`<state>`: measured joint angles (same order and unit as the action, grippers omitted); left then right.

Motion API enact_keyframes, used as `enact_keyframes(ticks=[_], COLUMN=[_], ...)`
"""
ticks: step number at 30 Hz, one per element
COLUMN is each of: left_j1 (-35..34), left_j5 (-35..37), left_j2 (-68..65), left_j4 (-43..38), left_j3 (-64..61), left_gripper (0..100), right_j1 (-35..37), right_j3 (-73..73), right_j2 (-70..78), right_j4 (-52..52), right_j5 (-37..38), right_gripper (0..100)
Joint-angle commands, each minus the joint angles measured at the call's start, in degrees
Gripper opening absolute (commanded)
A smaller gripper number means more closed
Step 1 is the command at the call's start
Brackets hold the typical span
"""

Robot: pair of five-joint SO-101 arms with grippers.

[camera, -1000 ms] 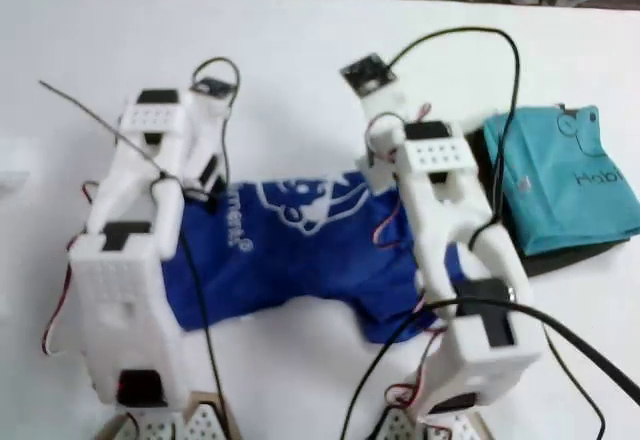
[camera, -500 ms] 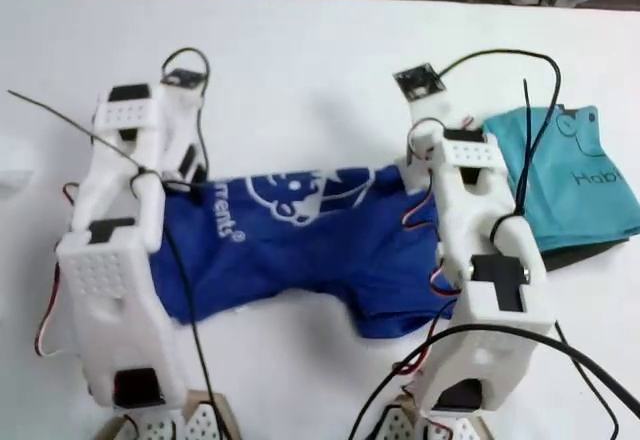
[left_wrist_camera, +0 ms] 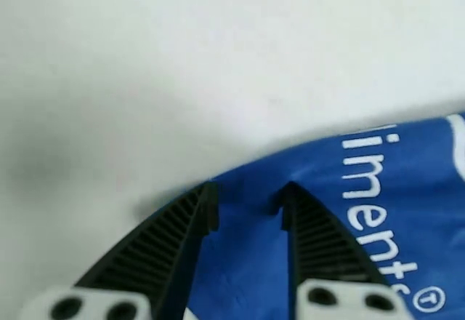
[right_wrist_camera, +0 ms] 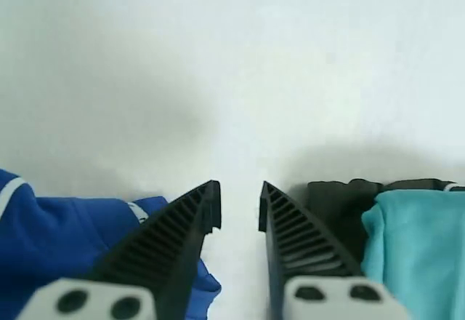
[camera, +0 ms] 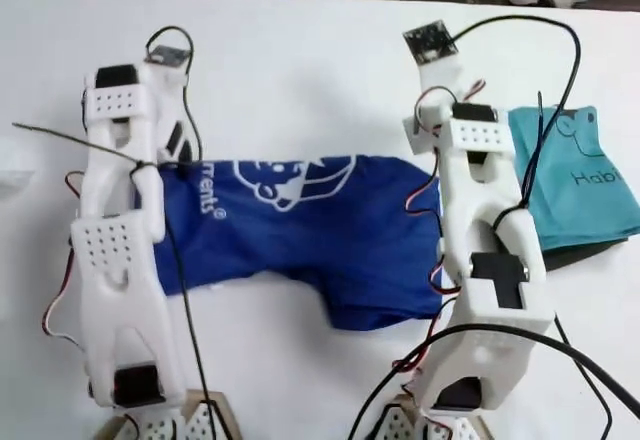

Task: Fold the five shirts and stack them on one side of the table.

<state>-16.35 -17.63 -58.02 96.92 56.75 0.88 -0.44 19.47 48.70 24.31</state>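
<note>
Blue shirt [camera: 300, 235] near teal shirt [camera: 580, 185]

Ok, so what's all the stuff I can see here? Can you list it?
blue shirt: one, blue with white print, spread on the table between the arms.
teal shirt: one, teal, folded, on the dark shirt at the table's right.
dark shirt: one, black, under the teal shirt.
table: one, white.
left arm, right arm: two, white.
left gripper: black fingers, open, over the blue shirt's edge.
right gripper: black fingers, open, over bare table.
</note>
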Motion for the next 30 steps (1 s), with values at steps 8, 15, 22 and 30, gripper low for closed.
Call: enact_keyframes(ticks=[8, 15, 22, 30], left_j1=[0.44, 5.54, 6.86, 6.86], left_j5=[0.18, -0.09, -0.09, -1.49], left_j2=[2.90, 14.59, 28.66, 41.41], left_j4=[5.63, 5.36, 4.13, -10.55], left_j3=[7.52, -13.32, -31.69, -61.85], left_gripper=[17, 17, 16, 16], right_j1=[7.52, 9.19, 8.57, 8.92], right_j3=[-3.78, -1.85, 10.99, 38.33], right_j2=[-1.10, -1.27, -11.12, -29.93], right_j4=[12.26, 18.59, 21.41, 12.97], right_j5=[-0.09, 7.74, 18.46, 24.44], right_gripper=[9.4, 9.4, 3.8, 9.8])
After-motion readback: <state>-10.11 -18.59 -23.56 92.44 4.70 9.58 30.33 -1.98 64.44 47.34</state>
